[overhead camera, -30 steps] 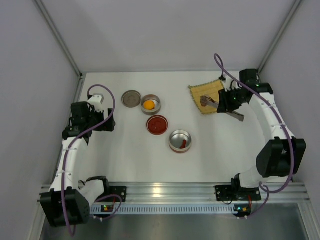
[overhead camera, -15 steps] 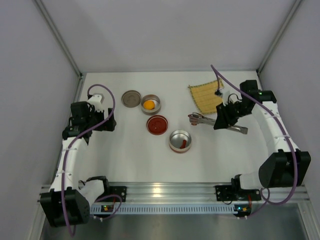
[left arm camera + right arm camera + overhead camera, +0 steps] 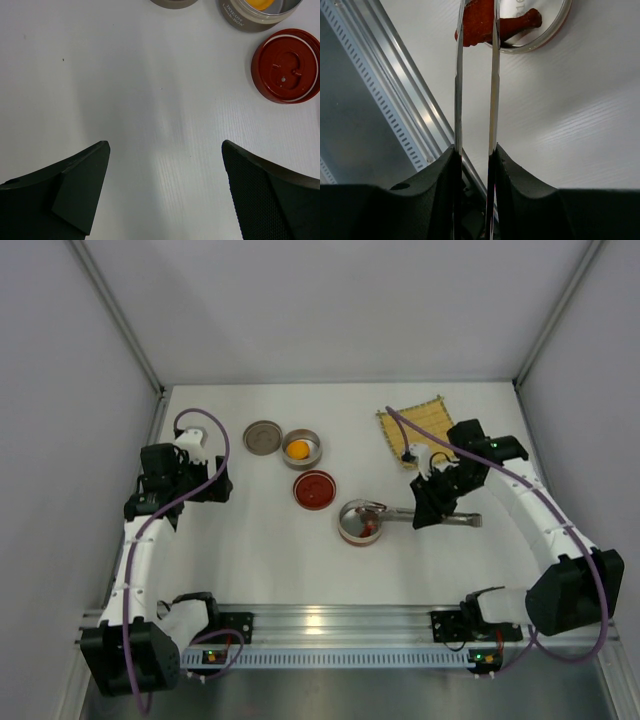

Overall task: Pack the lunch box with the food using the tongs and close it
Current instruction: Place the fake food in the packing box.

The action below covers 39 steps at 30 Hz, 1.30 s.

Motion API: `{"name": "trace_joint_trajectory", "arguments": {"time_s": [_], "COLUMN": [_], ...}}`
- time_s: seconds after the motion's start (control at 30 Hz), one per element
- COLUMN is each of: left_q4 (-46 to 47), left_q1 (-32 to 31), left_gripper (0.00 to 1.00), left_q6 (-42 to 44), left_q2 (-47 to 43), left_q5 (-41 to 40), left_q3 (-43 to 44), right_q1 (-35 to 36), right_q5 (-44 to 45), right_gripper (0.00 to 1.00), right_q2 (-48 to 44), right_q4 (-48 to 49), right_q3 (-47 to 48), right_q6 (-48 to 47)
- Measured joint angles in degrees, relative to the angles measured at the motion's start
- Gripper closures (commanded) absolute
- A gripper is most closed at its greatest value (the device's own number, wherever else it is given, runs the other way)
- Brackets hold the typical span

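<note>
My right gripper (image 3: 428, 502) (image 3: 474, 150) is shut on the slim silvery tongs (image 3: 400, 512) (image 3: 494, 75), gripping both arms part-way along. The tongs point left, with their tips over a round steel lunch box tin (image 3: 360, 522) (image 3: 545, 37). That tin holds dark red food (image 3: 368, 529) (image 3: 495, 22), and the tong tips hold another, reddish-brown piece of food. The orange piece (image 3: 298, 449) (image 3: 262, 4) sits in a beige tin (image 3: 301, 460) (image 3: 235, 15). My left gripper (image 3: 215, 483) (image 3: 165, 150) is open over bare table at the left.
A red lid (image 3: 314, 489) (image 3: 287, 65) lies between the two tins. A grey lid (image 3: 263, 436) lies left of the beige tin. A bamboo mat (image 3: 412, 425) lies at the back right. The aluminium rail (image 3: 395, 75) runs along the near edge.
My right arm has carried the tongs off the bamboo mat, left and nearer, until their tips reach the steel tin. The left arm has not moved.
</note>
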Motion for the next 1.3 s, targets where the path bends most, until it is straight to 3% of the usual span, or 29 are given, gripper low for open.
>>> {"name": "trace_joint_trajectory", "arguments": {"time_s": [0.13, 0.63, 0.73, 0.87, 0.97, 1.3], "left_q4": [-0.02, 0.00, 0.00, 0.04, 0.02, -0.04], "left_q1": [0.00, 0.00, 0.00, 0.00, 0.00, 0.00], "left_gripper": [0.01, 0.01, 0.01, 0.02, 0.01, 0.01], "left_q6": [-0.13, -0.09, -0.07, -0.02, -0.02, 0.00], "left_q2": [0.00, -0.02, -0.02, -0.26, -0.26, -0.37], "left_q5": [0.00, 0.00, -0.02, 0.00, -0.02, 0.00], "left_q3": [0.00, 0.00, -0.02, -0.44, -0.74, -0.79], "right_q1": [3.96, 8.00, 8.52, 8.72, 8.74, 8.79], "right_q5": [2.32, 7.74, 8.33, 9.07, 9.25, 9.29], "right_gripper": [0.82, 0.75, 0.71, 0.56, 0.54, 0.61], "right_q2": [-0.68, 2.40, 3.78, 4.90, 5.07, 4.26], "right_q4": [1.16, 9.46, 9.99, 10.56, 10.78, 10.69], "right_q3": [-1.70, -2.16, -2.14, -2.05, -1.99, 2.69], "right_q6": [2.21, 8.59, 9.05, 9.27, 9.27, 9.81]}}
